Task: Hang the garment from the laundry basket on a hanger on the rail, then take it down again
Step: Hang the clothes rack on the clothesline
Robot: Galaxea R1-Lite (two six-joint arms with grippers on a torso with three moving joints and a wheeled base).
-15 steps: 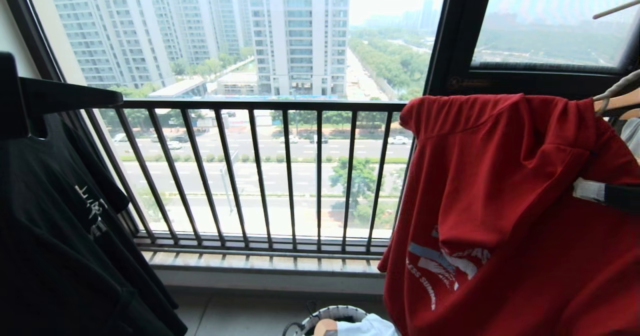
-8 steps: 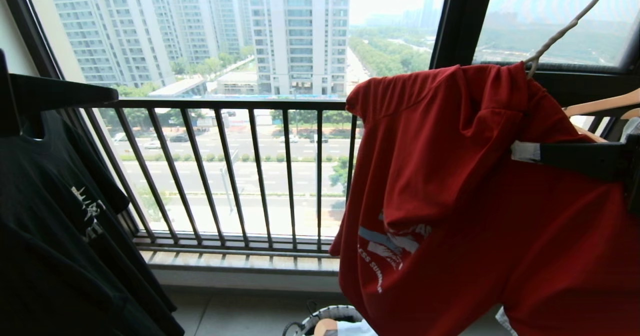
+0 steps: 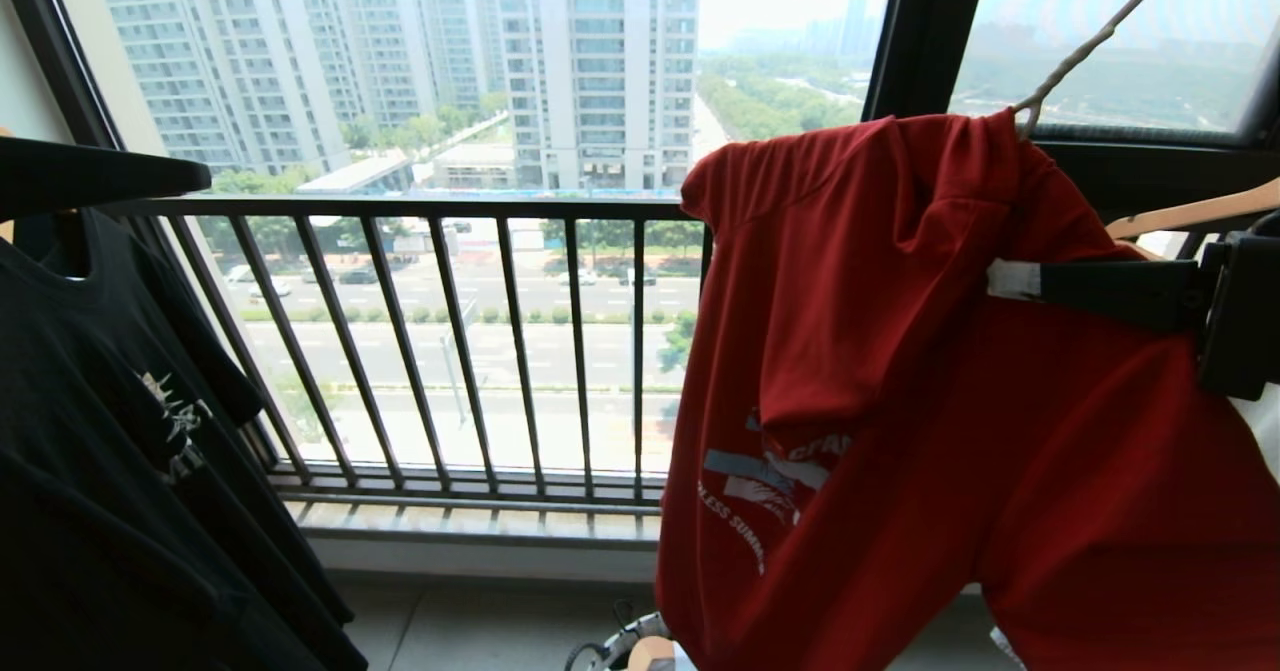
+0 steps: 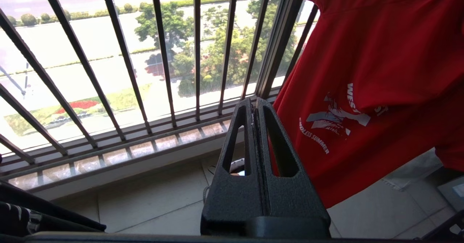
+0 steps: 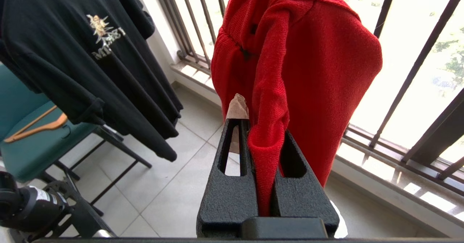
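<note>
The right gripper (image 5: 259, 141) has its jaws pinching a bunched fold of the red shirt (image 3: 900, 351), and a scrap of tan tag or paper sticks up beside the fold. The shirt hangs on the hanger (image 3: 1085, 46), whose long hook slants up toward the top right of the head view; the tip of the hook and the rail are out of frame, so I cannot tell whether the hook is on the bar. The left gripper (image 4: 255, 107) sits low by the window railing (image 3: 450, 351), jaws pressed together on nothing.

The main risk, as I judge it: the gripper holds cloth only — not the wire — so the hanger can swing or twist inside the shirt, and the hook may miss the bar or sit only on its tip. One shoulder looks bunched higher than the other; if the shirt rides unevenly it could slide off one end of the hanger once let go. A tan wooden hanger (image 3: 1195, 209) lies just behind the gripper's arm and could snag the hook or the cloth. A hard pull on the fold could also drag the shirt off the wire.

The basket (image 3: 620, 646) shows only as a bit of rim at the bottom edge of the head view, under the shirt's hem — something tan peeks out in it, too little to name.
</note>
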